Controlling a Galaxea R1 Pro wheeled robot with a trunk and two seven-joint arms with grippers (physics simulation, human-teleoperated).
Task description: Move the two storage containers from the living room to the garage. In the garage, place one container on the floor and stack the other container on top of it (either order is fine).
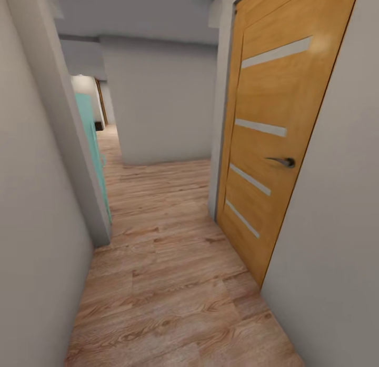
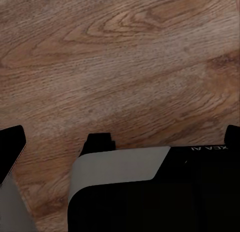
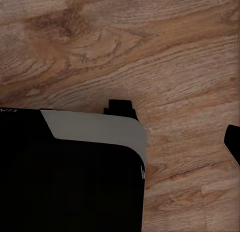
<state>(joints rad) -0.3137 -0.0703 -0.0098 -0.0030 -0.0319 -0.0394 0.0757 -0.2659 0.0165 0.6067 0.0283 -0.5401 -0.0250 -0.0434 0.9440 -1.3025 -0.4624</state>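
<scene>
I am in a narrow hallway with a light wood-plank floor [image 1: 173,283]. The two storage containers and the garage are out of view. My left gripper [image 2: 122,136] points down at the planks, its dark fingertips [image 2: 11,144] spread to the picture's edges with nothing between them. My right gripper [image 3: 120,142] also faces the floor. One dark fingertip [image 3: 233,142] sits at the edge, and nothing is held. The black and grey body of my base [image 2: 150,192] lies under both wrists.
A shut wooden door [image 1: 268,140] with a metal handle [image 1: 283,161] stands close on the right. White walls [image 1: 37,240] press in on both sides. A teal panel [image 1: 93,146] shows past the left corner. Ahead, the floor runs to a white wall [image 1: 163,109] and continues left.
</scene>
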